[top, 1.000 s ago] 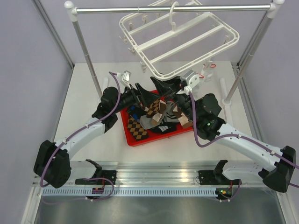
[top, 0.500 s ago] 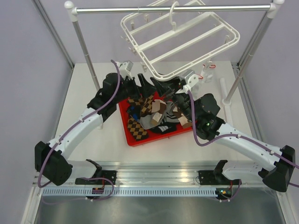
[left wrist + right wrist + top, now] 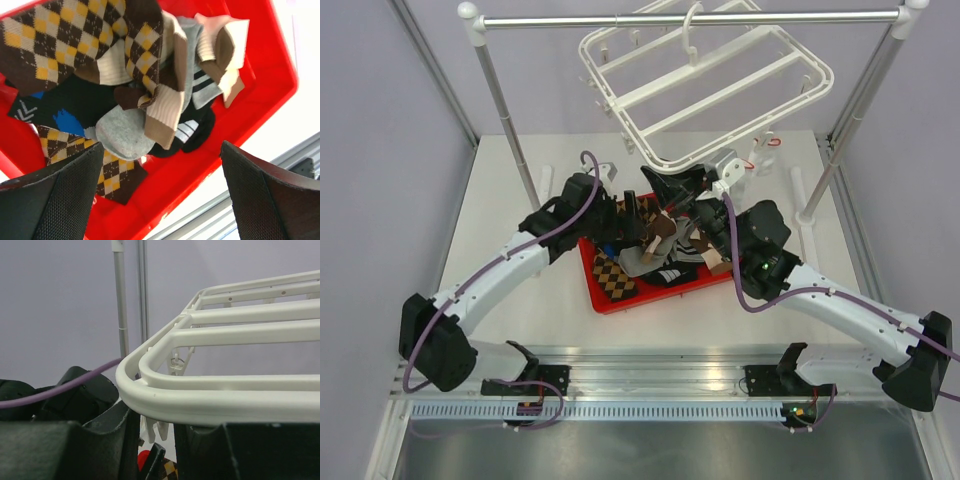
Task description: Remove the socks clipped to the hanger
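The white hanger [image 3: 705, 85] hangs tilted from the rail, and I see no sock on its clips. The socks [image 3: 655, 250] lie piled in a red tray [image 3: 620, 295]. My left gripper [image 3: 625, 225] is open and empty above the pile. In the left wrist view its gripper [image 3: 160, 150] frames an argyle sock [image 3: 60, 40], a grey sock [image 3: 122, 132], a black and blue sock [image 3: 65, 115] and a striped sock [image 3: 220, 45]. My right gripper [image 3: 672, 185] is at the hanger's lowest corner. In the right wrist view it [image 3: 155, 425] is closed narrowly under the rim [image 3: 225, 400], a clip between the fingers.
The silver rail [image 3: 690, 18] crosses the top on two slanted posts, one at the left [image 3: 510, 130] and one at the right [image 3: 850, 130]. The red tray's wall [image 3: 210, 150] is under my left gripper. The table's metal front edge [image 3: 650, 380] runs below the tray.
My left gripper has moved down over the sock pile. The right arm and the hanger have barely moved.
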Tool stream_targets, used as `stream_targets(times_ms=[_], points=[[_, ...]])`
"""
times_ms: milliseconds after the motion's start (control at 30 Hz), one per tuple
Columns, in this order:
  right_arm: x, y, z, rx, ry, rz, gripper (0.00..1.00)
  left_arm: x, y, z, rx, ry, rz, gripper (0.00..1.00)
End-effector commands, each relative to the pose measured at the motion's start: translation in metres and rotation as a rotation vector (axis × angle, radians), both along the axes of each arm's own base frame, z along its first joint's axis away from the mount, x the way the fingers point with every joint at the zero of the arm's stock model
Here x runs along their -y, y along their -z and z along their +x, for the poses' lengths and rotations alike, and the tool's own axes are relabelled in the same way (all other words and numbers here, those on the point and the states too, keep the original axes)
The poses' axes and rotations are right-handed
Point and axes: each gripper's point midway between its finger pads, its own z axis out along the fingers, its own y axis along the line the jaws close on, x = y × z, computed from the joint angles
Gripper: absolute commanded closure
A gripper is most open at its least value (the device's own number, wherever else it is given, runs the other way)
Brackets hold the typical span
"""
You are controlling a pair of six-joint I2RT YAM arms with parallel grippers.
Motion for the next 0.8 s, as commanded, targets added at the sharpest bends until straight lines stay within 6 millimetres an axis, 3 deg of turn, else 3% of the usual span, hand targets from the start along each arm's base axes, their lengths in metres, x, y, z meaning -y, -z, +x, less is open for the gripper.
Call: stream_targets(times_ms=[0, 67, 167, 200, 267, 300, 333, 467, 567, 767], points=[[0.004, -0.018, -0.008, 0.005, -0.023, 0.046, 0.96, -0.007, -0.04, -0.002, 0.117, 0.004, -0.033, 0.0], [0.005, -0.018, -0.008, -0.006, -0.024, 0.053, 0.91, -0.007, -0.049, -0.009, 0.131, 0.018, -0.064, 0.0], [0.007, -0.017, -0.012, -0.028, -0.035, 0.057, 0.64, -0.011, -0.057, -0.018, 0.158, 0.033, -0.083, 0.0], [0.008, -0.015, -0.013, -0.047, -0.041, 0.059, 0.48, -0.012, -0.058, -0.02, 0.163, 0.036, -0.084, 0.0], [0.009, -0.013, -0.016, -0.079, -0.057, 0.071, 0.37, -0.016, -0.063, -0.025, 0.185, 0.035, -0.093, 0.0], [0.012, -0.01, -0.019, -0.098, -0.062, 0.068, 0.21, -0.016, -0.065, -0.025, 0.195, 0.037, -0.098, 0.0], [0.012, -0.007, -0.021, -0.129, -0.078, 0.078, 0.15, -0.017, -0.064, -0.027, 0.195, 0.036, -0.1, 0.0], [0.026, 0.003, -0.032, -0.213, -0.088, 0.09, 0.03, -0.015, -0.072, -0.031, 0.216, 0.059, -0.131, 0.0], [0.038, 0.024, -0.038, -0.306, -0.069, 0.06, 0.02, -0.013, -0.076, -0.034, 0.223, 0.073, -0.143, 0.0], [0.056, 0.084, -0.066, -0.505, -0.107, -0.061, 0.02, -0.015, -0.078, -0.044, 0.235, 0.103, -0.156, 0.0]])
